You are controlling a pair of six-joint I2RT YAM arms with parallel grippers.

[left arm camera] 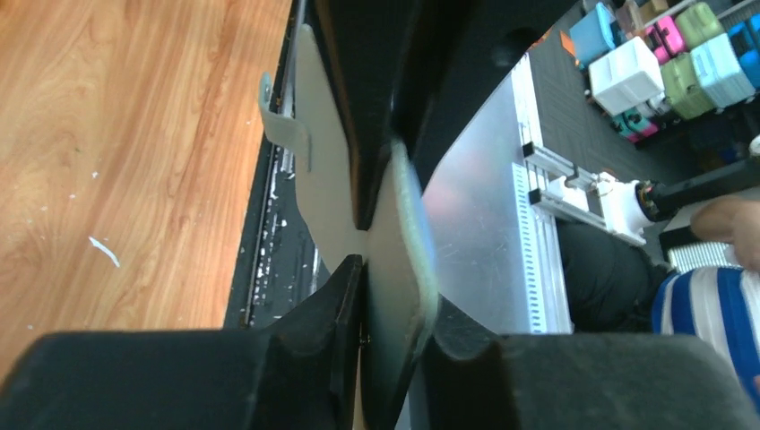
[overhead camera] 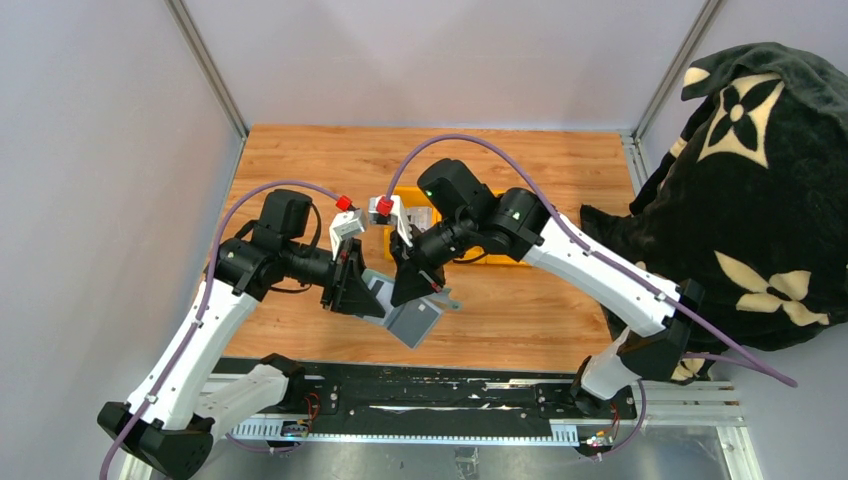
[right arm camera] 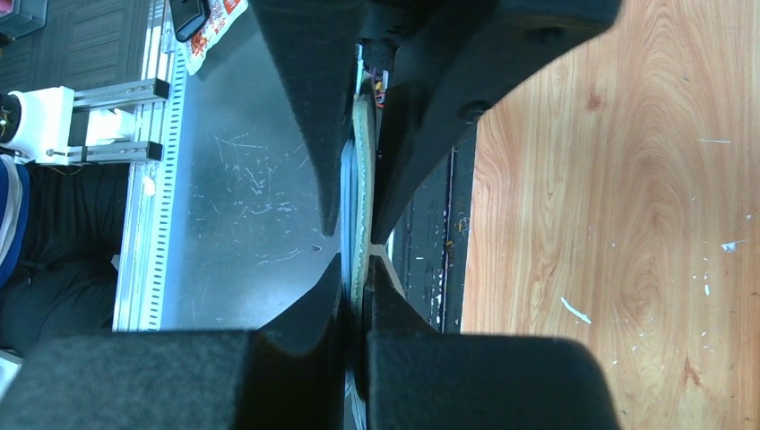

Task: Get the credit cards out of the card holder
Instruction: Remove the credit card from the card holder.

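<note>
My right gripper [overhead camera: 412, 282] is pinched tight on one thin edge of the card holder [overhead camera: 418, 318], held up mid-frame in the top view, low toward the edge of the surface [overhead camera: 300, 170]. My left gripper [overhead camera: 352, 290] is clamped on its other side. It looks light and floppy, so I'd grip a firm edge. I cannot make out the credit cards clearly; likely stiff and slick, best pinched by an exposed corner
</note>
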